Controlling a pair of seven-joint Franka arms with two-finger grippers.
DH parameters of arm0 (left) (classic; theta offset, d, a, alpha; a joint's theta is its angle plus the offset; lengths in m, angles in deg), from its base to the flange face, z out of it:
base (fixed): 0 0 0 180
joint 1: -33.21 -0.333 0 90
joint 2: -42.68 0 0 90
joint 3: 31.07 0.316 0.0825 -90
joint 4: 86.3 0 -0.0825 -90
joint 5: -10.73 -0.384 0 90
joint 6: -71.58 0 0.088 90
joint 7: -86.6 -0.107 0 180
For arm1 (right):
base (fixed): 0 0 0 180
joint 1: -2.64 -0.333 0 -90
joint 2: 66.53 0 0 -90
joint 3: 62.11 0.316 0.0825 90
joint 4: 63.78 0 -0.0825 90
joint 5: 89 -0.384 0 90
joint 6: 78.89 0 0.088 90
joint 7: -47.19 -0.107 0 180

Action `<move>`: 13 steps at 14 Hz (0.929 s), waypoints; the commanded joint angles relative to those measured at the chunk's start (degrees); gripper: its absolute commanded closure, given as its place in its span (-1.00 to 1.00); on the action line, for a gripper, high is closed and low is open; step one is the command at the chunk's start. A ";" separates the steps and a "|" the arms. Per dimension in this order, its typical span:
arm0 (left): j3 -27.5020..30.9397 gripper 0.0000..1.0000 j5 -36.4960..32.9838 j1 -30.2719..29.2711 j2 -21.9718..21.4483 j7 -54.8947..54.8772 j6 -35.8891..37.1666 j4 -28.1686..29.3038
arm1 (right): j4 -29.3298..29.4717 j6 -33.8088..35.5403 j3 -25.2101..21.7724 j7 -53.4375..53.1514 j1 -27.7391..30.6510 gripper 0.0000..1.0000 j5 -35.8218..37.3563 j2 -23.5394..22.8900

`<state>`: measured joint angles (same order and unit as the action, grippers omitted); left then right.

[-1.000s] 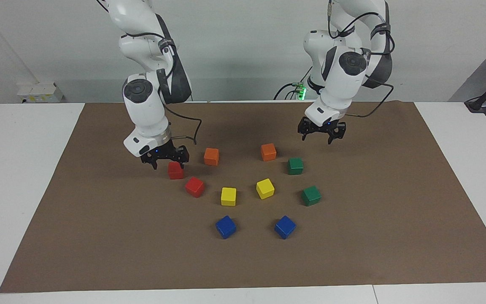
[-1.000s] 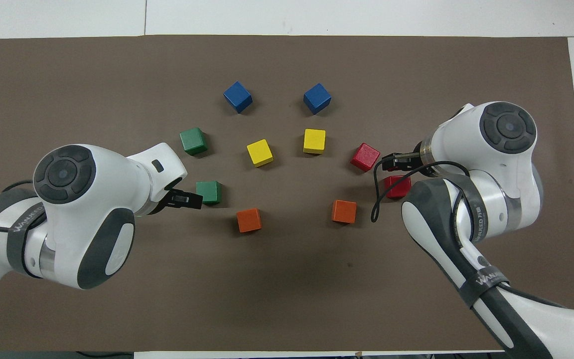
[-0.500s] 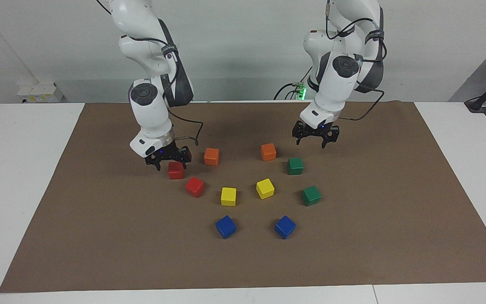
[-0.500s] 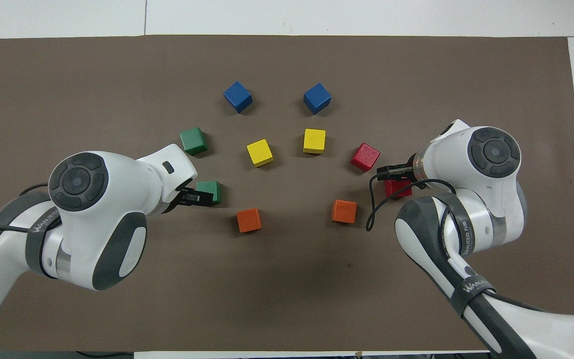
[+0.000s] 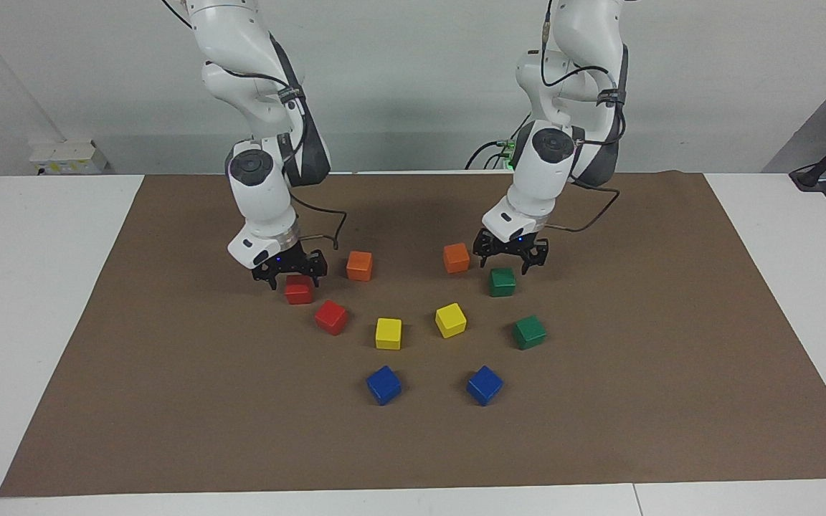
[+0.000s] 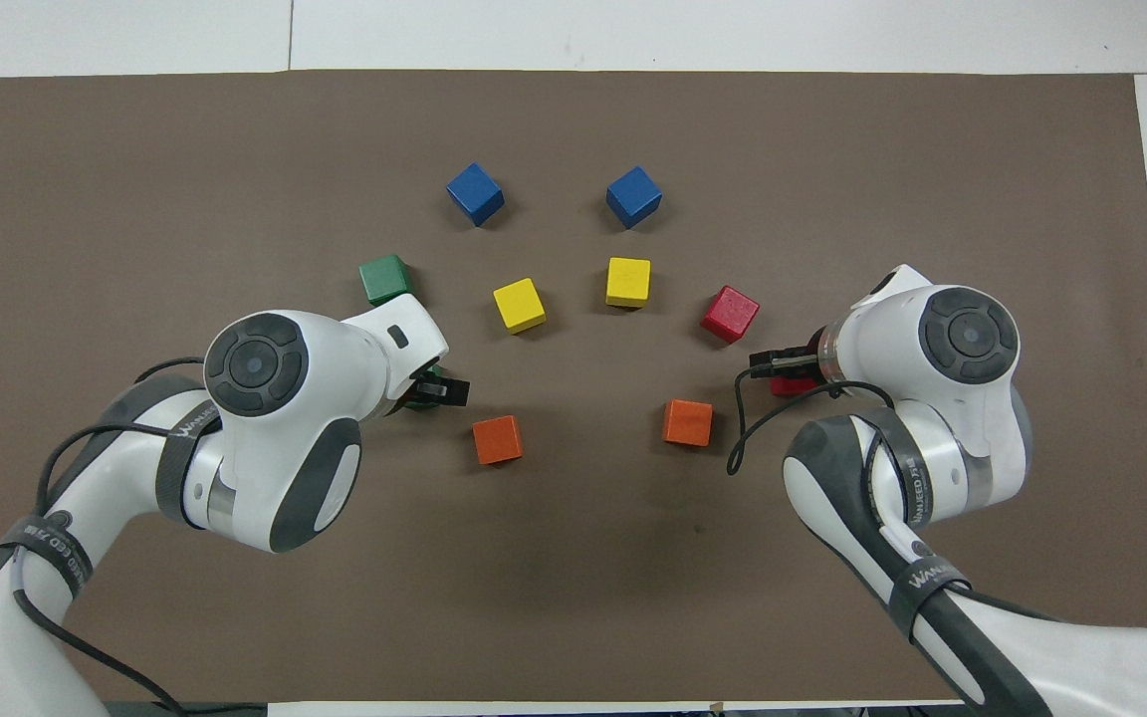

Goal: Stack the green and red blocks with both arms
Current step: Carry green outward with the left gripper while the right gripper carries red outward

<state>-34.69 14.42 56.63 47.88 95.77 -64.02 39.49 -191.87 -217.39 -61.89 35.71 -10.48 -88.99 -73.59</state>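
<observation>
Left gripper (image 5: 510, 259) now lowered over green block (image 5: 502, 282), right gripper (image 5: 290, 273) over red block (image 5: 299, 289), both jaws spread

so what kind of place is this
Probably a robotics lab: two white arms bolted at a white table, a brown mat with coloured cubes laid out, bare walls.

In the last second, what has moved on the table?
Both arms came down. The left pincer dropped over the green block nearer the robots; the right pincer settled over the red block nearer the robots. Neither block is lifted. All ten blocks stayed put.
</observation>
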 commanded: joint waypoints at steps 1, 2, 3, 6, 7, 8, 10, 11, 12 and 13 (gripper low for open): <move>0.98 -1.00 0.88 1.10 1.03 -0.11 -1.94 0.33 | -0.84 -2.31 -0.14 1.20 0.03 -0.56 -0.01 -0.23; 0.98 -1.00 0.88 1.10 1.91 0.06 -2.56 0.42 | -0.84 -2.31 -0.14 1.38 0.37 0.44 -0.01 -0.23; 1.07 -1.00 0.88 1.10 2.44 0.06 -2.83 0.42 | -0.84 -2.31 -0.14 1.47 0.55 0.99 -0.01 -0.23; 1.16 -1.00 0.88 0.92 3.84 0.06 -3.88 0.33 | 1.60 -0.99 -0.23 3.29 4.66 1.00 0.17 -1.11; 1.16 -1.00 0.79 1.09 5.07 0.24 -5.02 0.24 | 2.92 -0.29 -0.14 7.49 7.56 1.00 0.26 -1.55; 1.16 -0.99 0.88 1.18 6.12 0.33 -6.16 0.33 | 3.89 -0.20 -0.14 12.32 9.85 1.00 0.26 -1.90; 1.16 -0.92 0.79 1.18 6.57 0.24 -6.26 0.24 | 4.17 -1.25 -0.14 20.59 15.03 1.00 0.26 -2.25; 1.16 -0.73 0.61 1.18 6.57 0.24 -5.91 0.24 | 4.08 -1.34 -0.14 22.89 16.53 1.00 0.17 -2.25; 1.16 -0.50 0.44 1.18 6.57 0.24 -5.82 0.42 | 3.99 -1.34 -0.14 23.78 17.77 1.00 0.26 -2.25; 1.16 0.39 0.44 1.18 6.49 0.15 -5.21 0.33 | 3.99 -1.34 -0.14 24.05 18.74 1.00 0.26 -2.25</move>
<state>-34.38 14.42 56.77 54.63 95.77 -68.97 39.50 -188.64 -218.50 -62.76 58.22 6.76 -88.97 -75.12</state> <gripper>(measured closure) 0.176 0.449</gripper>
